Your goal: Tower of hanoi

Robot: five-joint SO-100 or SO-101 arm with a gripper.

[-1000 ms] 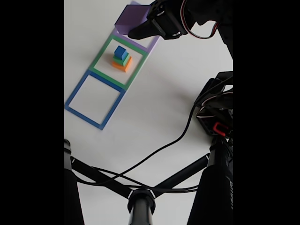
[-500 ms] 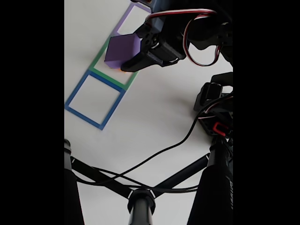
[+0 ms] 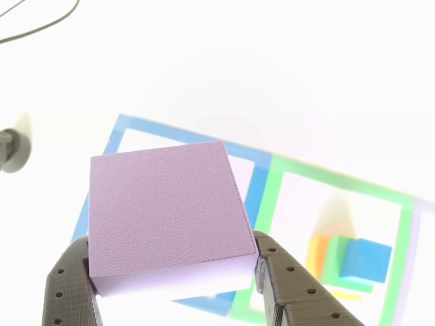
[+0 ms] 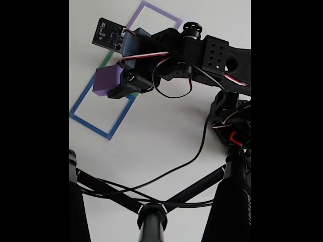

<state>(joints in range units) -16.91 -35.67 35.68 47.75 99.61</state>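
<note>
- The tool [image 3: 173,288] is clenched on the purple block [image 3: 166,210], one dark finger [image 3: 68,288] pressing each side
- In the fixed view the purple block [image 4: 107,79] hangs in the air above the blue tape square [image 4: 101,111] on the white bench [image 4: 166,131]
- In the other view the small blue cube [image 3: 366,259] tops a stack of green and orange blocks [image 3: 326,255] inside the green tape square [image 3: 319,178], just beside the blue one

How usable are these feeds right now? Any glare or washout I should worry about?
Other view: table badly overexposed, tape colours pale, yet the purple block between the gripper fingers is crisp. Fixed view: even light, black side bars, the arm hides the green square.
</note>
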